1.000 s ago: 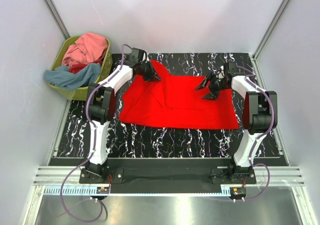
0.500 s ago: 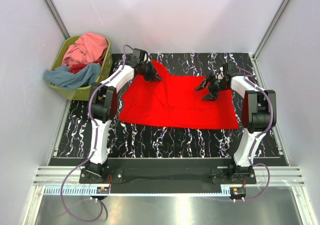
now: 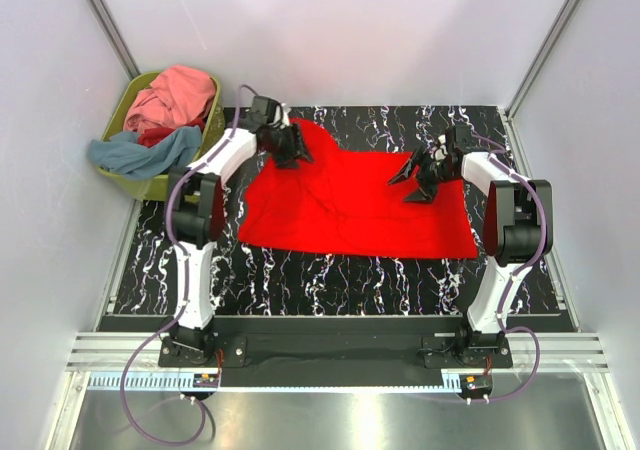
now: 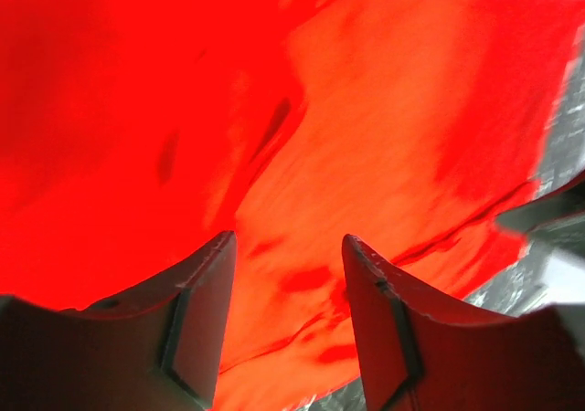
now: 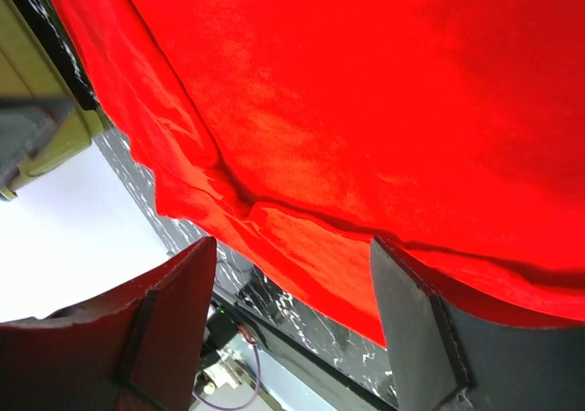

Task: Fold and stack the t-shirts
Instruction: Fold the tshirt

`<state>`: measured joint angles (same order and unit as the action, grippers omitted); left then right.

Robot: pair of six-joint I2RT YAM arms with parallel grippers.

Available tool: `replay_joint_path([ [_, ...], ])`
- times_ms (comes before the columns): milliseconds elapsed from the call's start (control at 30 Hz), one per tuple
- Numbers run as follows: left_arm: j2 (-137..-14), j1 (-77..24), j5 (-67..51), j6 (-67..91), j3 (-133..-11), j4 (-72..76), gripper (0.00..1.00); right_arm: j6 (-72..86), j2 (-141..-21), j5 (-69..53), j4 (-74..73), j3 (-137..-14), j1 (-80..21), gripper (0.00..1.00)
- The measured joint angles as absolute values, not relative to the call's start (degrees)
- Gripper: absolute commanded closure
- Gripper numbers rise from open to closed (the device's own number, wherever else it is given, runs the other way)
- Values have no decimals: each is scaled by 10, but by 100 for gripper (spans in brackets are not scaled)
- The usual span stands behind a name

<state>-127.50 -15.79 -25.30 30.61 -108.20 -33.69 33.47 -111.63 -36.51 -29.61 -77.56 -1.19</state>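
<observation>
While the bright red t-shirt (image 3: 360, 205) lies spread on the surface (image 3: 330, 270), under and between your two tools, you look to have folded it in half lengthwise already. Your left end effector (image 3: 288, 148) hangs over the far corner on its own side, fingers apart with nothing between them but cloth showing below. Your right end effector (image 3: 412, 180) is spread wide too, hovering empty above the opposite far edge. The other t-shirts (image 3: 175, 100) wait in the basket (image 3: 150, 185), out beyond your left tool. Next, I'd judge, you need a clean pinch on one edge with each tool, then carry it across together. Against a second ago, your left tool has moved slightly outward, still over the same corner, while your right has hardly shifted.
</observation>
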Motion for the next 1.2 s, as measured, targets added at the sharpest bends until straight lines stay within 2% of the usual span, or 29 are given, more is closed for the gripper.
replay_joint_path([
  [200,-1122,-102,-243,243,-896,-386,51,319,-1118,-366,-315,-786,-21,25],
  [333,-1038,-75,-231,226,-784,-403,45,319,-1129,-365,-319,-833,-56,25],
  [433,-1023,-70,-220,219,-743,-413,43,319,-1130,-366,-310,-849,-84,25],
  [633,-1007,-70,-168,205,-711,-436,39,312,-1104,-347,-315,-798,-83,24],
  [800,-984,-63,-138,192,-699,-446,38,274,-1030,-288,-382,-735,-13,18],
  [967,-983,-55,-135,182,-684,-455,41,223,-984,-200,-435,-729,76,27],
  [1200,-994,-55,-134,173,-678,-458,42,246,-996,-122,-466,-729,94,38],
])
